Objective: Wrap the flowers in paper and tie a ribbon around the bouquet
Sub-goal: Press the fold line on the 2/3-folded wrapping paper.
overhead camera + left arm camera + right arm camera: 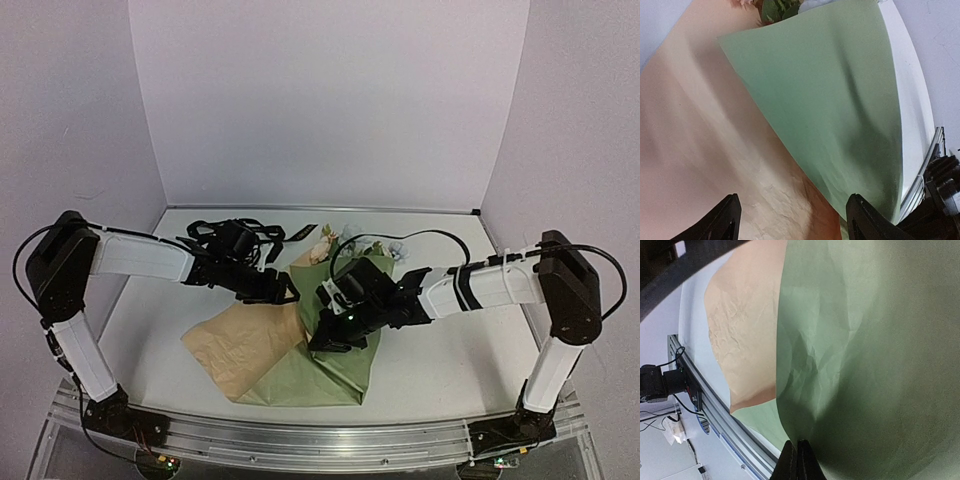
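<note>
Now mid-wrap: on the table [450, 350], the paper [245, 345] has its green flap folded over the flowers [325, 243].
The ribbon [298, 233] waits behind. Right jaws are clenched against the fold and left jaws released over the tan side. Next I'd catch that tan edge.

Robotics lab test cell, not a home or shop. Bare white table [440, 350] boxed in on three sides by plain pale lilac panels [330, 100], much like a photo booth. Two white-and-black robot arms, left arm [130, 258] and right arm [500, 285], bolted to an aluminium rail [300, 445] along the near edge. Small circuit boards [165, 462] with green lights by the arm bases. Thin black cable [430, 233] looping above the tabletop. Beyond the rail, from the right wrist view, stray wires [660, 415] on a pale floor.
</note>
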